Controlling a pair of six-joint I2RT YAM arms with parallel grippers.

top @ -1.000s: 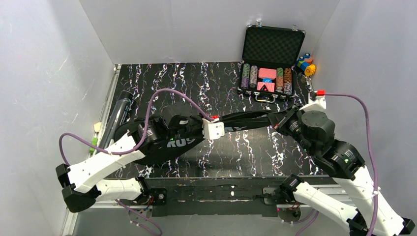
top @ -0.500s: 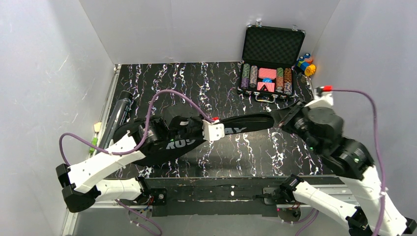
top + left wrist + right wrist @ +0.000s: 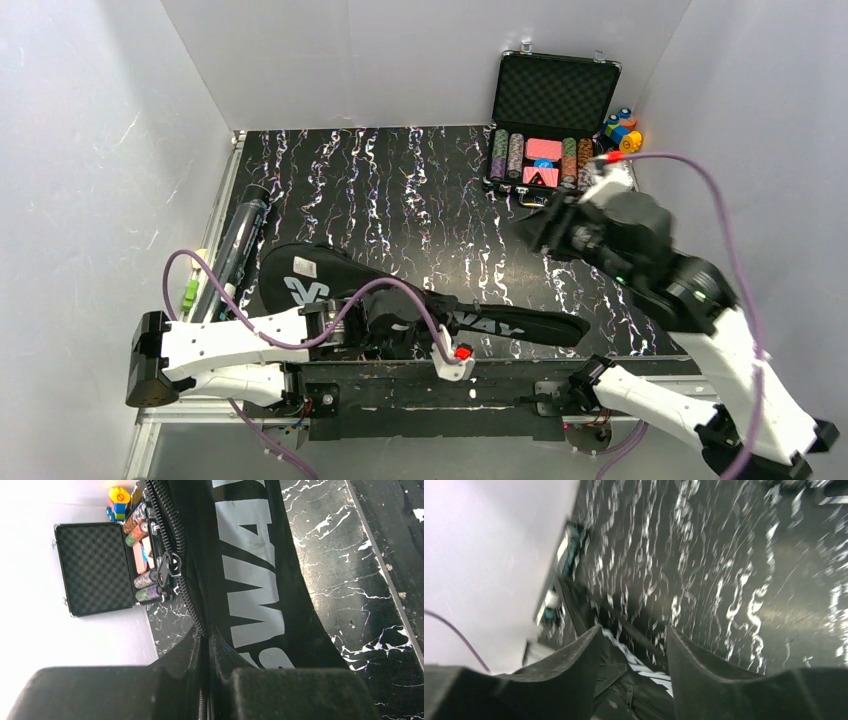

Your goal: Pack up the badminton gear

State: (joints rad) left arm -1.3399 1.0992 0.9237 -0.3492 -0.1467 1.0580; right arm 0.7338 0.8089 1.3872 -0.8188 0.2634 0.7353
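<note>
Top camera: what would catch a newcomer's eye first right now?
The long black CROSSWAY bag stands out first, stretched along the near edge of the table, with the left gripper shut on its zipper edge near the middle. Next comes the open poker chip case in the far right corner, with the right gripper hanging open and empty just in front of it.

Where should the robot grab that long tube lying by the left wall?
Grab the tube around its middle, coming straight down from above. It lies flat along the table's left edge, close to the wall, so a sideways approach looks cramped. Pinch across its narrow round body.
</note>
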